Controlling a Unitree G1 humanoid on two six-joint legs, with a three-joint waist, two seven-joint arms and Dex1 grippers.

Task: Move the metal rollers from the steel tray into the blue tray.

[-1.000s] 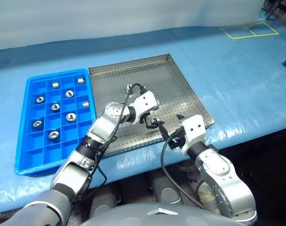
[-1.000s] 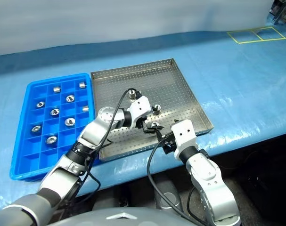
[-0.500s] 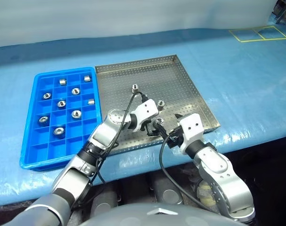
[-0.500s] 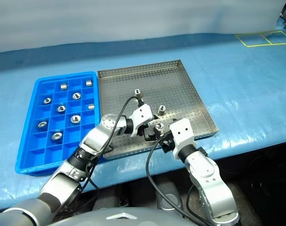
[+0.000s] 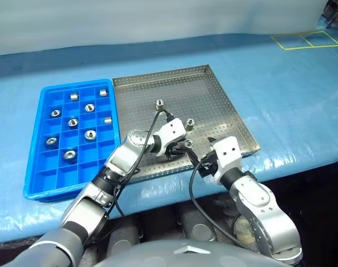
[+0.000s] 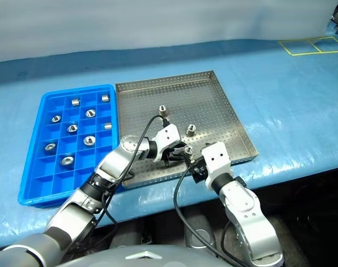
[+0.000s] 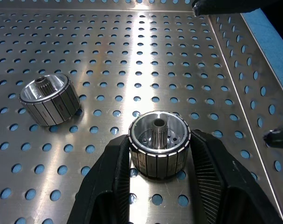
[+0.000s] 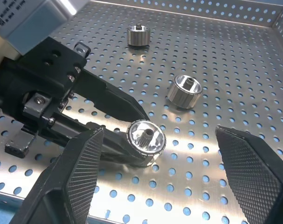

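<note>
- Left gripper [image 7: 158, 154]: fingers [image 7: 114, 179] closed in against both sides of one roller [image 7: 159, 142], which stands on the steel tray [image 5: 213, 100] floor near the front rim.
- Gripped roller: upright, its axis vertical and its central hole facing up; its ribbed side wall meets the finger pads.
- Right gripper [image 8: 164, 175]: fingers [image 8: 71, 175] spread wide with nothing between them, hanging just to the right of the gripped roller, over the tray's front rim.
- Second roller [image 5: 190, 123]: upright on the tray floor, just behind the gripped one, apart from both grippers.
- Third roller [image 5: 159, 103]: upright, further back from the gripped roller, toward the tray's middle.
- Blue tray [image 5: 38, 172]: lies against the steel tray's left side; several rollers [image 5: 72, 122] sit singly in its compartments, some hole-up, some on their sides.
- Change from a second ago: the left fingers then stood wide open around the roller; they have since closed on it. The roller has not left the floor. The right gripper's spread is unchanged.
</note>
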